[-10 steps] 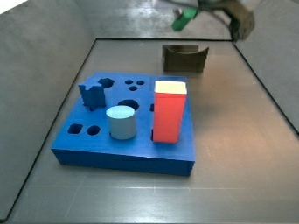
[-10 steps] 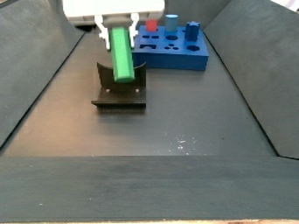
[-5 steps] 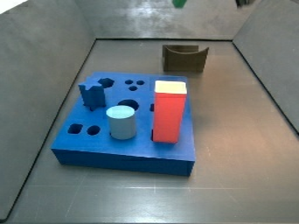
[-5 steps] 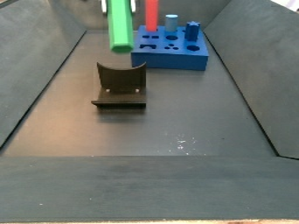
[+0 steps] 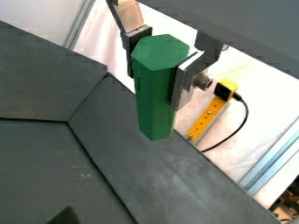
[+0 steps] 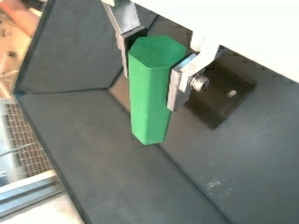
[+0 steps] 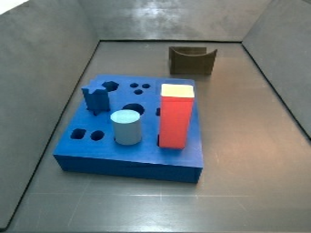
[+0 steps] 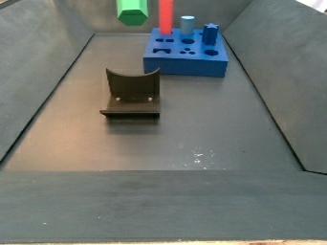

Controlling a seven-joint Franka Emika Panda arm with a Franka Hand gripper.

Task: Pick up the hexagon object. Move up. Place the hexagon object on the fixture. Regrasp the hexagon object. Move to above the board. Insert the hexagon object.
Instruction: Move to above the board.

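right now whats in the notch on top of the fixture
Nothing: the fixture notch shows empty in both side views. The hexagon is shut in the gripper jaws, high above the floor; only its lower end shows at a side view's top edge.

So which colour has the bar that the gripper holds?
Bright green; the hexagon object shows best in a wrist view, in the gripper.

Gripper (image 5: 162, 52): flat silver plates, dark pads

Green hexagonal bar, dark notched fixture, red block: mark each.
Green hexagonal bar (image 5: 156, 87), wrist view, front face, held in the tool (image 5: 163, 54).
Dark notched fixture (image 8: 130, 96), side view, back wall.
Red block (image 7: 176, 116), side view, front face.
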